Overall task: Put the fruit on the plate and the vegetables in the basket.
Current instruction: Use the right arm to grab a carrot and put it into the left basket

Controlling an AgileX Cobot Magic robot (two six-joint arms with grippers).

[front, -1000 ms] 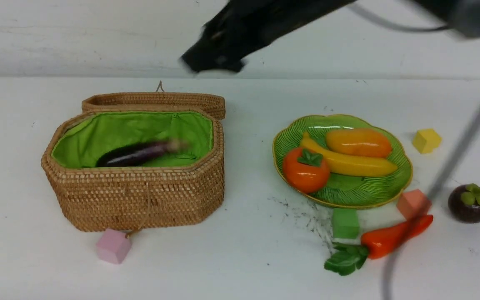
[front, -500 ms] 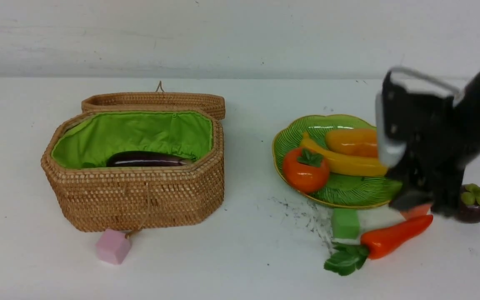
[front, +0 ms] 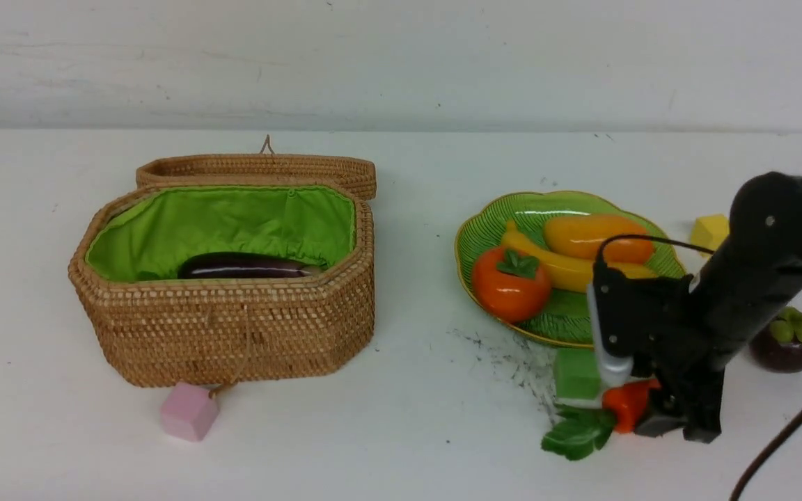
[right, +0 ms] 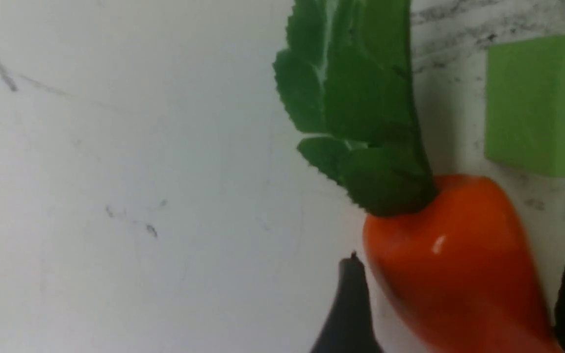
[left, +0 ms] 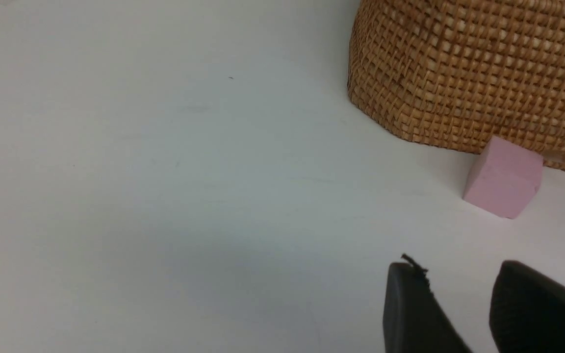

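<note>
Showing: four fruits (front: pixel 510 283), two vegetables (front: pixel 242 265), one basket (front: pixel 227 327), one plate (front: pixel 484 229), three foam cubes (front: pixel 189 411).

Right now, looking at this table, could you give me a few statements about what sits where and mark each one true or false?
1. The eggplant lies inside the basket. True.
2. The mangosteen sits on the plate. False: it rests on the table, off to the plate's right.
3. The right gripper has its jaws on either side of the carrot. True.
4. The basket's lid is shut. False: it is folded back and the green lining shows.
5. The banana lies on the plate. True.
6. The pink cube is in the basket. False: it sits on the table in front of it.
</note>
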